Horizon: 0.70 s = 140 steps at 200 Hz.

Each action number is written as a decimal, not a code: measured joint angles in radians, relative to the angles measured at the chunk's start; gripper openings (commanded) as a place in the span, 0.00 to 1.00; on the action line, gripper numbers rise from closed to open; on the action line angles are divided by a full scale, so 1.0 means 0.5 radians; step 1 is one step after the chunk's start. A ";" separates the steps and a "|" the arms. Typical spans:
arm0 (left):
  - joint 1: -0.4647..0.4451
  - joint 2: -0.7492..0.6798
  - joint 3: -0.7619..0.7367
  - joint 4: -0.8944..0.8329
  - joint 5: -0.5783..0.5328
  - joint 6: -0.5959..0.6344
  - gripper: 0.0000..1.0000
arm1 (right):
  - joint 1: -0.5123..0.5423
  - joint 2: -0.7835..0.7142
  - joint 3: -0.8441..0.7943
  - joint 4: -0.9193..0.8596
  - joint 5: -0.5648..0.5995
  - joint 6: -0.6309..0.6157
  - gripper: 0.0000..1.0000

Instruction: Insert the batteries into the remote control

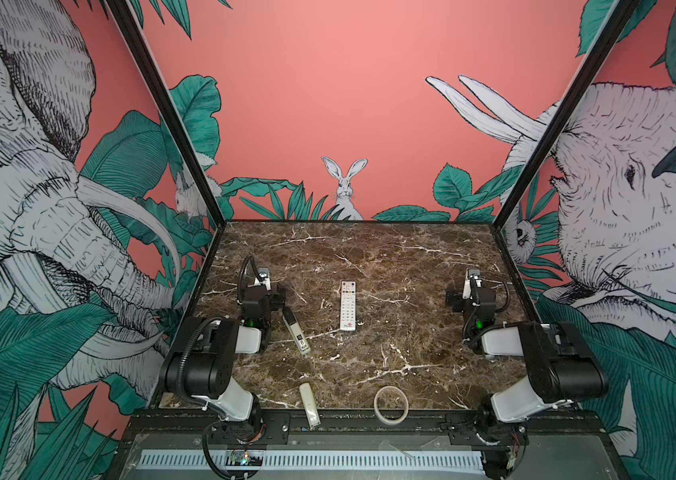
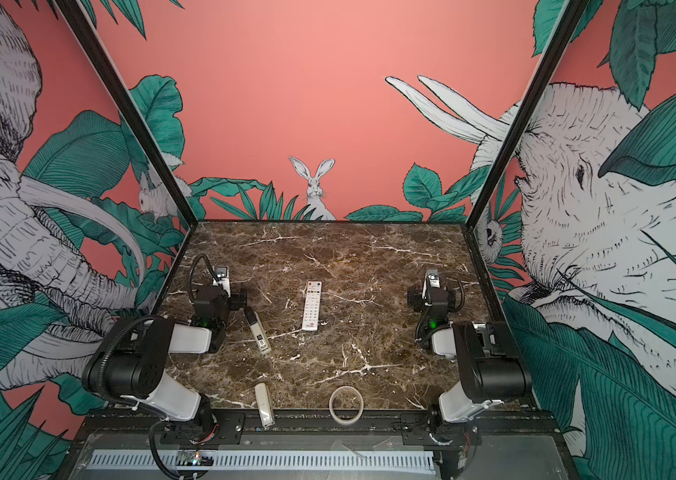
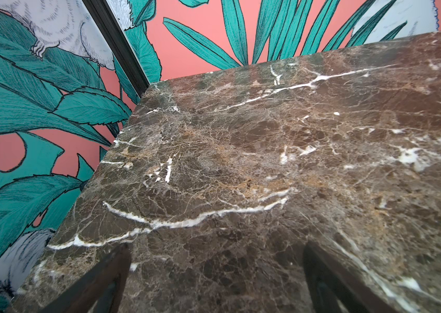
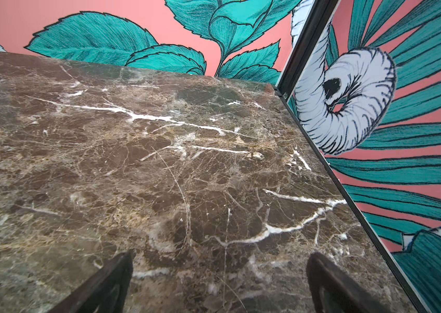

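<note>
The remote control (image 1: 347, 305) (image 2: 312, 305) is a slim white one with rows of small buttons. It lies face up mid-table, its red logo at the near end. Batteries are out of view. My left gripper (image 3: 217, 246) is open over bare marble, far to the left of the remote. My right gripper (image 4: 220, 256) is also open over bare marble, far to its right. Nothing lies between the dark fingers (image 3: 113, 271) (image 4: 330, 281) of either. Neither wrist view shows the remote.
A grey-white stick with a black-and-white label (image 1: 296, 332) lies beside the left arm's wrist (image 1: 259, 301). A small cream remote (image 1: 309, 403) and a ring of tape (image 1: 391, 404) sit at the table's near edge. Patterned walls close off the left, right and back.
</note>
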 measured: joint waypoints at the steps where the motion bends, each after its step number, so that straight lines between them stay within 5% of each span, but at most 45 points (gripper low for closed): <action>1: 0.000 0.000 0.000 0.000 0.000 0.000 1.00 | 0.000 0.000 0.000 0.000 0.000 0.000 0.99; 140: 0.000 0.000 0.000 0.000 0.000 0.000 1.00 | 0.000 0.000 0.000 -0.015 -0.007 0.000 0.99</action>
